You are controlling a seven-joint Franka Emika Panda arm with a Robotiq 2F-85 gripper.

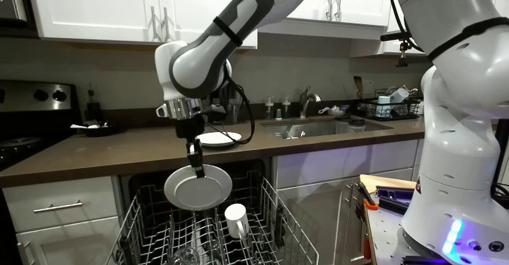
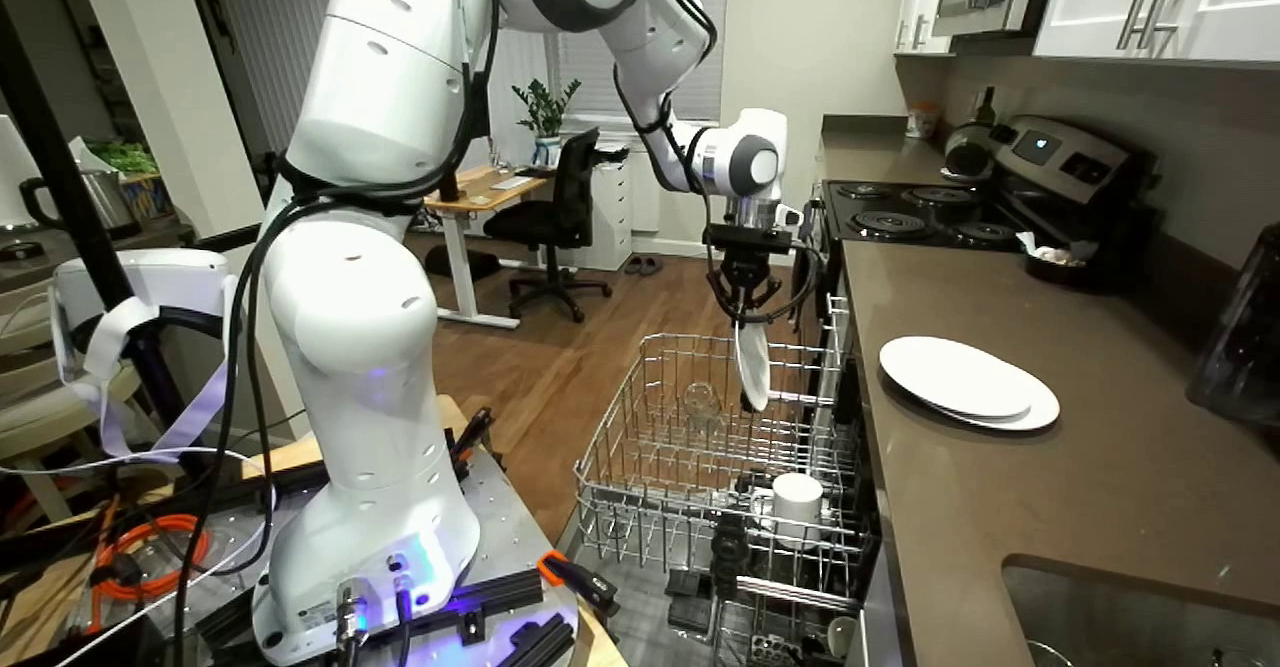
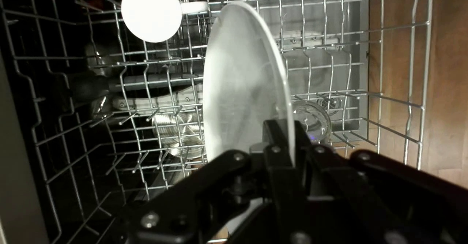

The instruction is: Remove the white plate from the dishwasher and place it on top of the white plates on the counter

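One white plate (image 1: 198, 192), almost upright over the dishwasher (image 2: 670, 467), gripped near its edge by the pincer (image 3: 287, 130). Better to lift straight, clear of the white cup (image 1: 235, 218), then turn flat before lowering onto the white plates (image 2: 957, 379) on the counter (image 2: 985, 492).

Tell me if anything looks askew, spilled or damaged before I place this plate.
The white plates on the counter are stacked askew: in an exterior view, the upper plate sits off-centre, exposing a crescent of the lower plate. No spill or breakage shows.
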